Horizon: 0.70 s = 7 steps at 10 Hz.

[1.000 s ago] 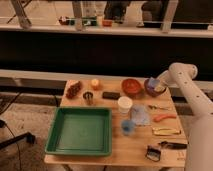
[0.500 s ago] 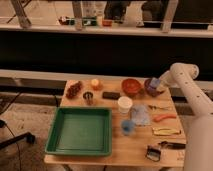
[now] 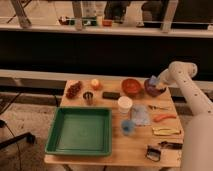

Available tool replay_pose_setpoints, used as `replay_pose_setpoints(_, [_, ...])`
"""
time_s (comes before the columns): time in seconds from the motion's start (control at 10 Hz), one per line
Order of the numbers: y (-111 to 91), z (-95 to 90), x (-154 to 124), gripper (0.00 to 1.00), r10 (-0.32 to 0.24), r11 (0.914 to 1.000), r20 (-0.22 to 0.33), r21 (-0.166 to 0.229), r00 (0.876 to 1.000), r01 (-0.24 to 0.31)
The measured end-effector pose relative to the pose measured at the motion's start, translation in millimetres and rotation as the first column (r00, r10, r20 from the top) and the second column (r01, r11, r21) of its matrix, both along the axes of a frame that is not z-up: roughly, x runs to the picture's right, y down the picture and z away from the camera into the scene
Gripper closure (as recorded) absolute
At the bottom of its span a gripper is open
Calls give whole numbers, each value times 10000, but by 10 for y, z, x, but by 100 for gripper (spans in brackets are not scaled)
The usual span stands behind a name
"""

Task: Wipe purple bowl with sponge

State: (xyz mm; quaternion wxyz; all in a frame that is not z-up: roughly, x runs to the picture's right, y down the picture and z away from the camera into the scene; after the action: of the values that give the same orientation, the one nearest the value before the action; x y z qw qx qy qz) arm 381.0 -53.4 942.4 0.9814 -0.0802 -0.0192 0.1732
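The claw (image 3: 154, 81) sits at the right of the frame, inside the purple bowl (image 3: 154, 89), apparently clenched on a bluish sponge (image 3: 152, 80). The sponge is likely soft and light, best pinched across its middle. The bowl looks stiff and may slide on the surface (image 3: 115, 147); an orange bowl (image 3: 131, 86) lies just left.

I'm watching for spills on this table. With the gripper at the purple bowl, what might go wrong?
The purple bowl sits near the table's far right corner, so wiping pressure from the gripper might push it off. The red bowl stands close beside it and could get knocked.
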Motion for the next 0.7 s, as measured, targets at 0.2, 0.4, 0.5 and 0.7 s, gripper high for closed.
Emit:
replay_pose_setpoints(0.2, [-35,-6,-30,100,-55,10000,9,42,10000,55])
replay_pose_setpoints(0.4, [-36,-5,-34,94,-62,10000,12,41,10000,62])
replay_pose_setpoints(0.5, [-31,-5,-28,86,-56,10000,7,38,10000,56])
replay_pose_setpoints(0.7, [-32,-5,-28,69,-56,10000,7,38,10000,56])
